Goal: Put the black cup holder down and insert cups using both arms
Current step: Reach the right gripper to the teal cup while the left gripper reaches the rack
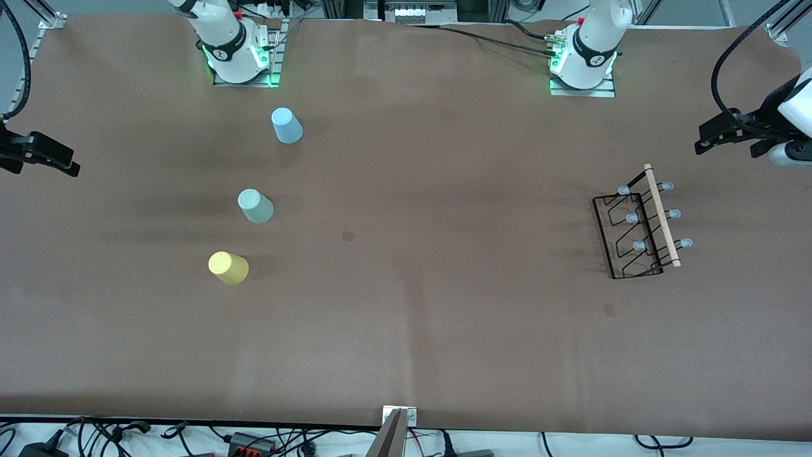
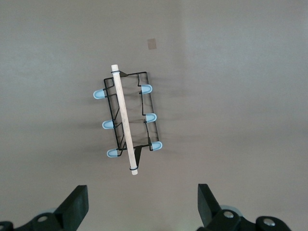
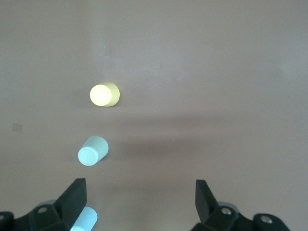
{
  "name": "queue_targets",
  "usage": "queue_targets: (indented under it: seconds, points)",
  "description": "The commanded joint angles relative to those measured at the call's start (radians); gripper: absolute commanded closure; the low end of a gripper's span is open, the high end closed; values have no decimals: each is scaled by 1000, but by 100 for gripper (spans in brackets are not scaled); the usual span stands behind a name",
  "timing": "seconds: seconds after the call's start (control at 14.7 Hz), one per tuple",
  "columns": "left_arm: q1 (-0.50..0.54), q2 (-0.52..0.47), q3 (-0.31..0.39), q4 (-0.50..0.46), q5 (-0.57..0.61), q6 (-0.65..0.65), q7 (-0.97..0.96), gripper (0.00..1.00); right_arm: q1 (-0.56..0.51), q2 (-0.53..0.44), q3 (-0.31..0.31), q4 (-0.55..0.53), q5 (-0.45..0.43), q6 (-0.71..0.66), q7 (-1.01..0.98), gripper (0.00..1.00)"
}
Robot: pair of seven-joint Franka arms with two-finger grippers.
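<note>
A brown paper-covered tabletop carries everything here. The left arm's black two-finger gripper hangs in the air over the left arm's end of the tabletop, its fingers spread wide and holding nothing, with the rack in sight below it. The right arm's black two-finger gripper hangs over the right arm's end, fingers likewise wide apart and empty, above the cups. The thin black wire cup holder with a light wooden rod handle and six pale blue tipped pegs stands toward the left arm's end. Three small tapered plastic cups stand upside down toward the right arm's end, well apart from one another: the light blue cup closest to the bases, the pale green cup in between, and the yellow cup nearest the front camera.
</note>
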Motion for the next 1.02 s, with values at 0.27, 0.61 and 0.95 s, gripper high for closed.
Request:
queue_targets:
  seconds: [0.27, 0.61, 0.95]
  points:
    - [5, -3, 3, 10, -2, -13, 1, 0, -2, -2, 3, 13, -5, -18, -9, 0]
    - [2, 16, -4, 27, 9, -13, -2, 0, -7, 31, 2, -8, -3, -20, -1, 0]
    - [0, 19, -9, 38, 30, -36, -10, 0, 22, 117, 9, -76, 3, -66, -32, 0]
